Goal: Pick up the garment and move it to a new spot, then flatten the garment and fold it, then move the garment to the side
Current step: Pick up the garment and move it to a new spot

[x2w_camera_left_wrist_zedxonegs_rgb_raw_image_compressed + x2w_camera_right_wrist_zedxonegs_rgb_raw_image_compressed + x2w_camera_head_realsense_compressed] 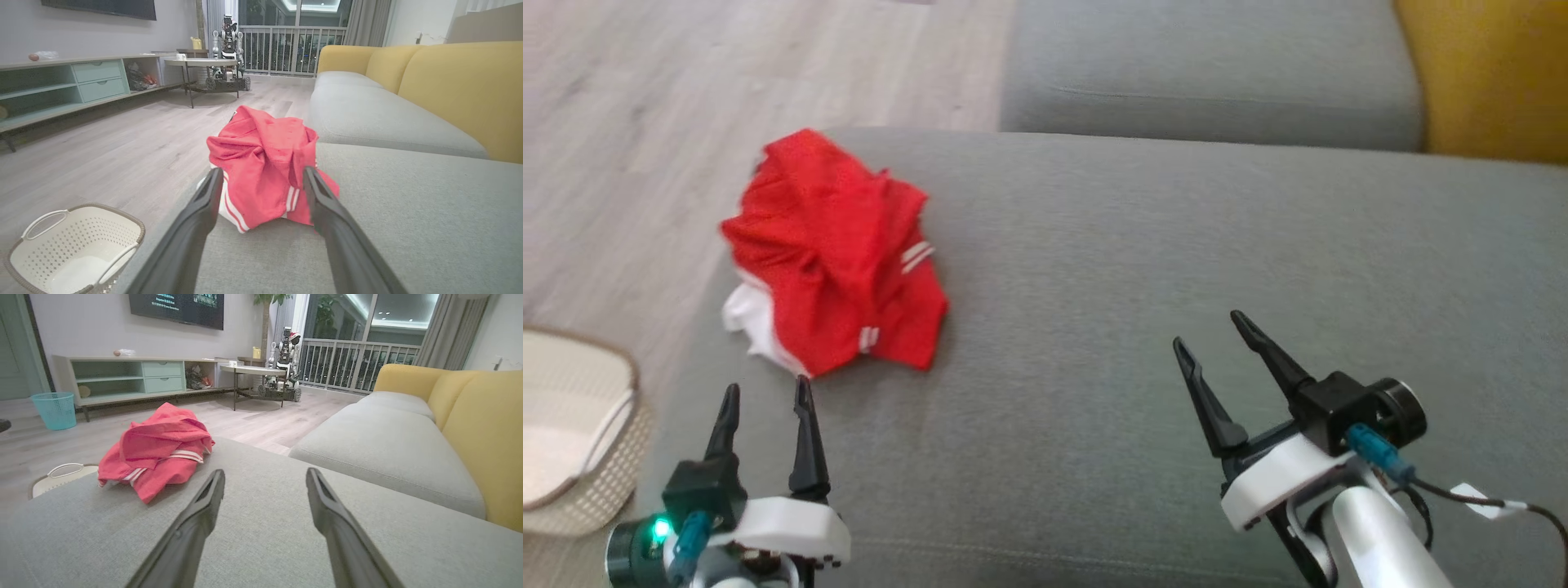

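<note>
**Item:** red garment (833, 253). Mesh sportswear with white stripe trim and a white lining showing at the near-left hem. Shirt or shorts cannot be told. Condition: crumpled in a heap, not yet flattened.

**Location:** left end of the grey sofa cushion (1176, 245), with the heap's left side right at the cushion's edge. Wood floor (629, 98) lies beyond. A white perforated basket (572, 425) stands on the floor at near left, below that edge.

**Left claw** (768, 384)**:** fingers spread apart, holding nothing, aimed at the heap.

**Right claw** (1207, 328)**:** fingers spread apart, holding nothing, over bare cushion.

**Hazards, as judged:**
- A forward nudge instead of a clean pinch could slide the heap off the left edge onto the floor or into the basket, since so little cushion is left beside it.
- Closing on the top fold alone could lift one layer and leave the rest trailing, tangling it further.
- Coming in too low could dig the fingertips into the upholstery and snag it.

**Position relative to claws:** the heap lies just beyond the left claw's fingertips, and from that wrist it sits framed between the two fingers. Its near hem is just beside one tip, though contact cannot be told. The garment lies to the far left of the right claw, well apart.
</note>
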Motion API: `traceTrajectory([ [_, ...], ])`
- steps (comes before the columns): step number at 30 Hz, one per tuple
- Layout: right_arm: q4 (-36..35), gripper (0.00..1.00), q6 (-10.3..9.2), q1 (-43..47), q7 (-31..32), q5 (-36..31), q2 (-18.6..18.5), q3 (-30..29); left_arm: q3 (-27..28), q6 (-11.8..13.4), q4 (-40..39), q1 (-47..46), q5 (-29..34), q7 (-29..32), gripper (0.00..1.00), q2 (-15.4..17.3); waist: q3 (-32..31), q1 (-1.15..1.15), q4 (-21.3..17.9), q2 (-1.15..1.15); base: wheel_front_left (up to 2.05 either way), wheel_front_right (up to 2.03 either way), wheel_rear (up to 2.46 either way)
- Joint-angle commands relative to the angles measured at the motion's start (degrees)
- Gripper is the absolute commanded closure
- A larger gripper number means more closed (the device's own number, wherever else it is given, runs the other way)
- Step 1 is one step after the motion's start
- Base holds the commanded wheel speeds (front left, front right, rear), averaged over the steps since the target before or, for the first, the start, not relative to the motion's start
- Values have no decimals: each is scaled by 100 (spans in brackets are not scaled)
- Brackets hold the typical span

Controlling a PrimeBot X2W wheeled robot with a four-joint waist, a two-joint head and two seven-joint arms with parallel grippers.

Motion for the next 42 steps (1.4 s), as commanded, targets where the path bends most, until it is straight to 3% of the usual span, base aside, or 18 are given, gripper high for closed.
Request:
traceTrajectory([
  [1, -167, 0, -1, -125, -52, 36, -14, 130, 187, -17, -208, -208, 50, -71, 0, -2, -27, 0, 167, 0, 0, 0, 0],
  [12, -190, 0, -1, -96, -52, 64, -14, 165, 374, -81, -285, -176, 202, -71, 0, -14, 0, 0, 374, 0, 0, 0, 0],
  [17, -227, 0, -1, -155, -52, -1, -14, 152, 616, -106, -370, -278, 148, -71, 0, 33, 103, 0, 207, 0, 0, 0, 0],
  [21, -383, 0, -1, -325, -52, -153, -14, 208, 821, -381, -384, -534, -92, -71, 0, 169, 390, 0, -55, 0, 0, 0, 0],
  [27, -643, 0, -1, -625, -52, -470, -14, 106, 1084, -795, -199, -1557, -436, 107, 0, 689, 1025, 0, -380, 0, 0, 0, 0],
  [34, -1025, 0, -1, -1039, -52, -705, -14, 77, 1434, -1285, 944, -3300, -1437, 1177, 0, 1380, 1818, 0, -782, 0, 0, 0, 0],
  [42, -1321, 0, -1, -1275, -52, -703, -14, 115, 1322, -1395, 2553, -4776, -1890, 2169, 0, 1947, 2384, 0, -1110, 0, 0, 0, 0],
])
